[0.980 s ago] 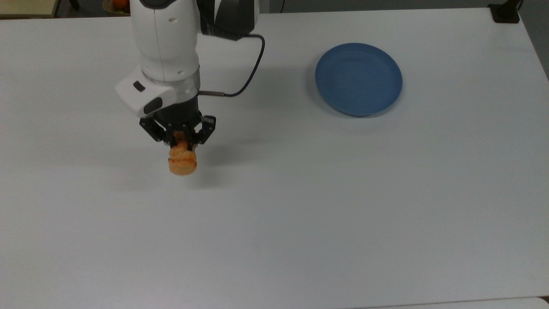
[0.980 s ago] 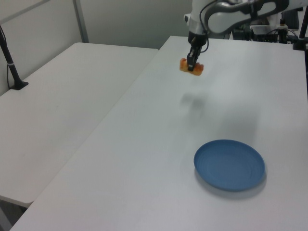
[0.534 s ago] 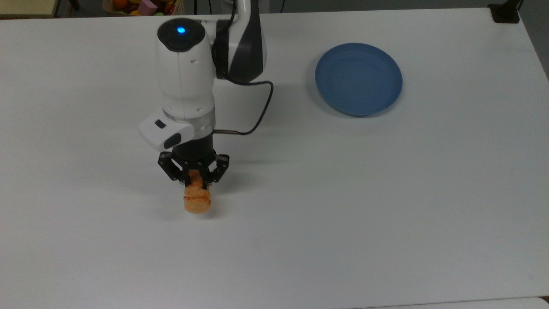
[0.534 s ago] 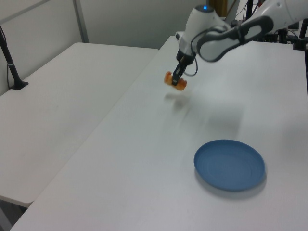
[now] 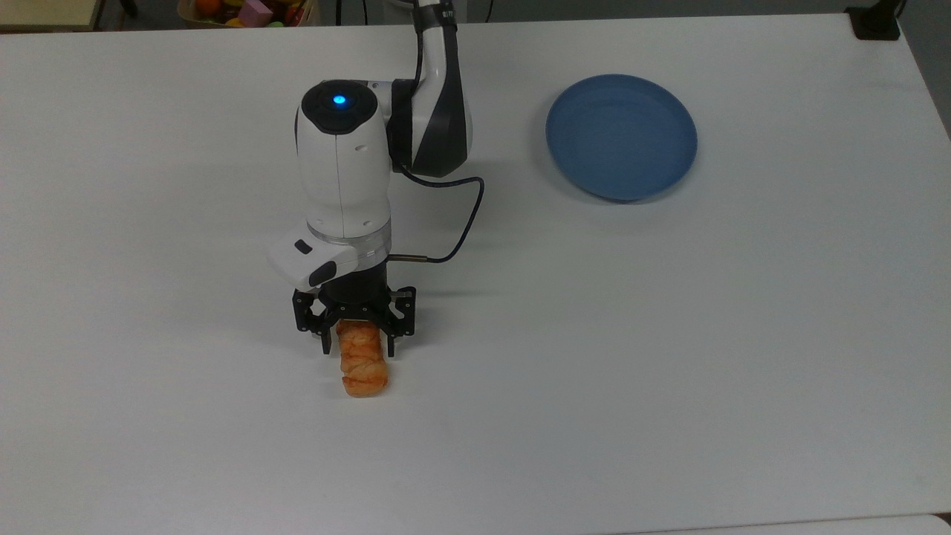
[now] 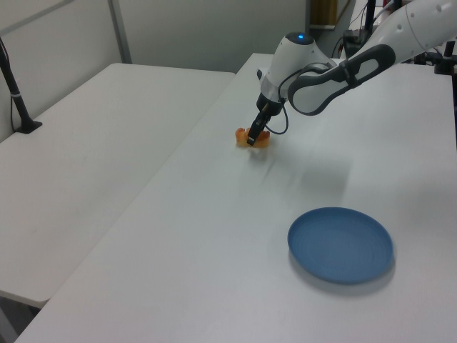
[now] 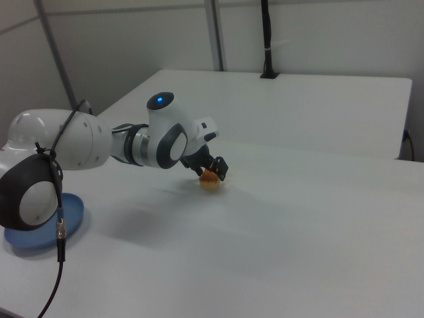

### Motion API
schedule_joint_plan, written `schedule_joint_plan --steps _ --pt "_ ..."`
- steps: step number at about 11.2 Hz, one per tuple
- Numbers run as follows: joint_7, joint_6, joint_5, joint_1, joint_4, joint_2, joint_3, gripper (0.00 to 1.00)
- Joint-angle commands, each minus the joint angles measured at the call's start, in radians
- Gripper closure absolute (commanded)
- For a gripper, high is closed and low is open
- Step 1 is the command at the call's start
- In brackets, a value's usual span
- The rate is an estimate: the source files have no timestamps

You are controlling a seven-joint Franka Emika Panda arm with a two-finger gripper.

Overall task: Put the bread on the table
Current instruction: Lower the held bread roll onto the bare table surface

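Note:
The bread (image 5: 364,375), a golden twisted roll, lies lengthwise on the white table (image 5: 594,371) toward the top view's lower left. My gripper (image 5: 358,345) points down over the roll's end nearest the arm. It is open, one finger on either side of the roll, with a small gap at the left finger. In the left view the bread (image 6: 255,138) rests on the table under the gripper (image 6: 250,138). The right view shows the bread (image 7: 211,181) on the surface just below the gripper (image 7: 213,171).
A blue plate (image 5: 621,137) sits apart at the top view's upper right, also seen as the plate (image 6: 340,244) and the plate (image 7: 69,218). A black clamp (image 5: 877,22) stands at the far corner. A second white table (image 6: 86,150) adjoins in the left view.
The arm came down and toward the top view's bottom with the bread. The roll, which was held slightly tilted above the table in shut fingers, now lies flat on the table and the fingers have spread.

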Motion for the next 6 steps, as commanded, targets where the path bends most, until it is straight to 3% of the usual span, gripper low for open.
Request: schedule_joint_plan --steps 1,4,6 --pt "0.014 0.016 -0.001 0.003 0.014 0.002 -0.003 0.00" --pt "0.014 0.001 0.001 0.003 -0.021 -0.082 -0.003 0.00" --pt "0.012 -0.032 0.001 -0.001 -0.108 -0.199 -0.003 0.00"
